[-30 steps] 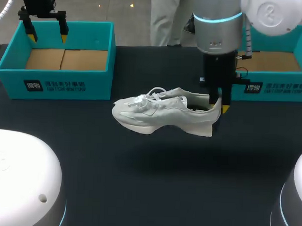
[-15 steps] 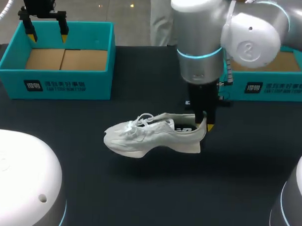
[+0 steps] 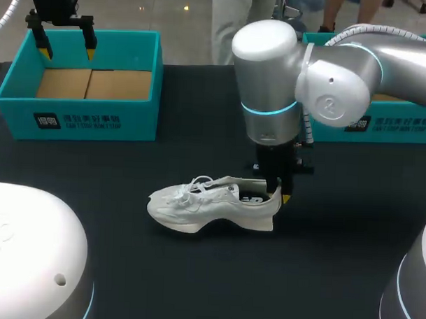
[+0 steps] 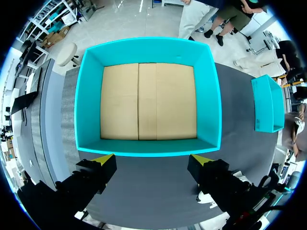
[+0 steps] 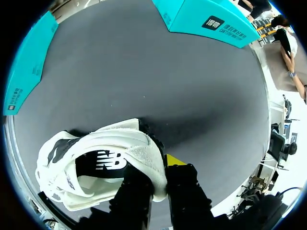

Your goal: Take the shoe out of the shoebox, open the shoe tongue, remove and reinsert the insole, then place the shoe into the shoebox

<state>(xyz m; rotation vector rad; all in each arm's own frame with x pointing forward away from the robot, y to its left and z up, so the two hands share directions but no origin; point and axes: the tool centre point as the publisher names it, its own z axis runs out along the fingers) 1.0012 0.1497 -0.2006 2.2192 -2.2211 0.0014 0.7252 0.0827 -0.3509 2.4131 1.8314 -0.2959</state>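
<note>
Right tool (image 5: 160, 165) grips the shoe (image 3: 211, 205) by its heel; left tool (image 4: 152, 158) wide over shoebox (image 4: 209, 96).

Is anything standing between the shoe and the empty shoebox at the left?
Nothing visible lies on the table between the shoe and the shoebox. The left gripper hangs above that box, fingers open.

The head camera looks down on the worktop (image 3: 195, 271) from above and behind. The left wrist camera faces down into the shoebox (image 4: 148, 47), the right sits close over the shoe (image 5: 72, 184); the head view shares both.
</note>
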